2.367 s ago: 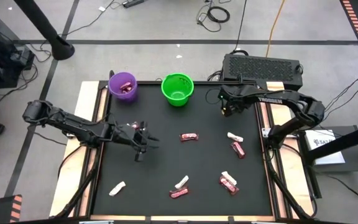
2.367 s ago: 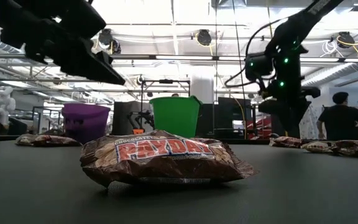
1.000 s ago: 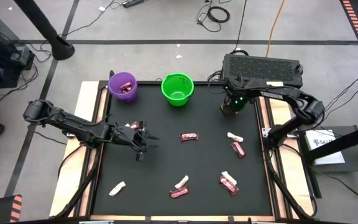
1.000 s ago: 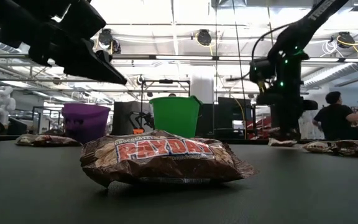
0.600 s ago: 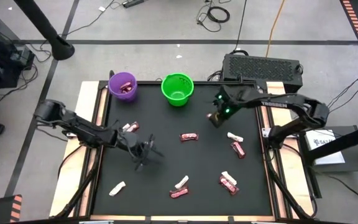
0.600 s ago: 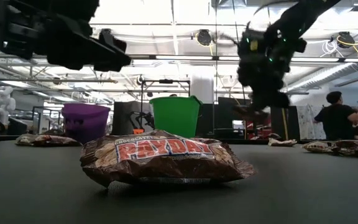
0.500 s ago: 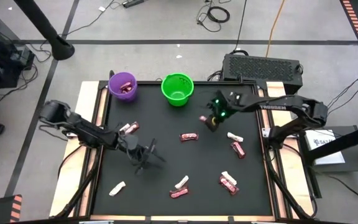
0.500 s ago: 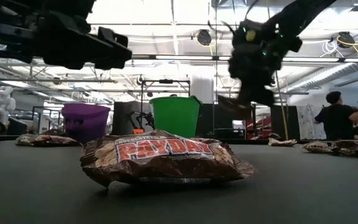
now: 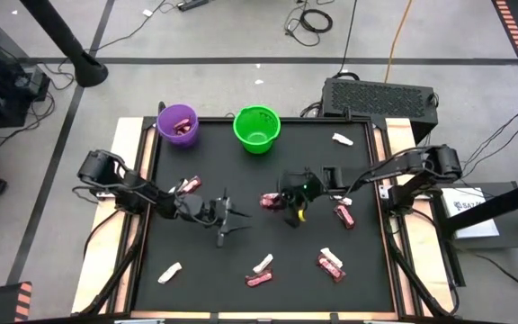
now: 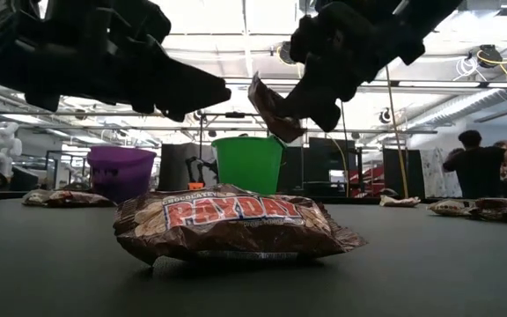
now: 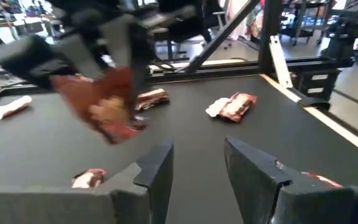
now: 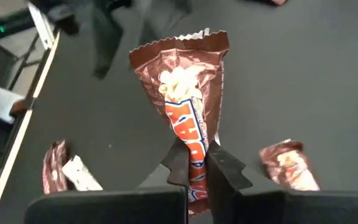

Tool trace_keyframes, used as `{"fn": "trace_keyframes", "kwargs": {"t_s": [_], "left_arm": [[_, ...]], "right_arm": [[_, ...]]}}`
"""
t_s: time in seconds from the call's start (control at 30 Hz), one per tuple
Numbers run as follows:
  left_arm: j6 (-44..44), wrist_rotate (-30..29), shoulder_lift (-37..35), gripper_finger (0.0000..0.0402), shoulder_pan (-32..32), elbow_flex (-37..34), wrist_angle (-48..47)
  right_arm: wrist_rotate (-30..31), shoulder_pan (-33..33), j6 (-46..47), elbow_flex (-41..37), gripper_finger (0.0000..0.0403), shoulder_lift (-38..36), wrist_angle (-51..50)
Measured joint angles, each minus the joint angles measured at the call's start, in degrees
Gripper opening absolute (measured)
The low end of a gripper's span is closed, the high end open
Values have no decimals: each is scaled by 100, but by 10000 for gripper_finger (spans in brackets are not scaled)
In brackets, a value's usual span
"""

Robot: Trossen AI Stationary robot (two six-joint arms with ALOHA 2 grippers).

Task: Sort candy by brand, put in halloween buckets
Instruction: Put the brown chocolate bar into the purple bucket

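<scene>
You are early in the sort, by my reading: the purple bucket (image 9: 177,125) at the upper left of the high view already holds a few pink-red wrapped bars, while the green bucket (image 9: 256,128) just beside it looks empty. Your right gripper (image 12: 197,163) has its jaws clamped on one brown-red Payday bar (image 12: 188,96), held in the air above the middle of the mat, near the loose red bar (image 9: 273,199) at centre. Your left gripper (image 11: 197,165) hangs just left of centre with its jaws apart and nothing between them. Left to do: a red and white pair (image 9: 188,184) close to the left arm, a white bar (image 9: 169,271) at lower left, a white and a red one (image 9: 261,272) at bottom centre, another pair (image 9: 330,262) at lower right, one red bar (image 9: 344,216) at mid right, and a white bar (image 9: 342,139) at upper right. The surface is a black mat (image 9: 205,261) on a pale wooden frame; around it you have grey floor with cables, and in the low view a lit workshop with a person (image 10: 472,167) at far right.
</scene>
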Motion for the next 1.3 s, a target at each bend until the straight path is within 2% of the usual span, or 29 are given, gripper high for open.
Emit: {"fn": "trace_keyframes", "kwargs": {"t_s": [0.3,0.47,0.63,1.0,1.23,1.3], "left_arm": [[143,-335,0,150,125,2,270],[321,-125,0,150,134,2,292],[412,-359,0,150,142,97,291],[417,-398,0,150,401,197,220],[428,343,0,150,557,197,177],[472,386,0,150,553,197,123]], "right_arm": [[85,373,-2,-2,20,188,242],[194,382,-2,-2,20,188,281],[192,380,-3,-2,20,188,305],[172,380,-4,-2,20,188,339],[172,380,-85,-2,20,188,339],[172,380,-92,-2,20,188,337]]}}
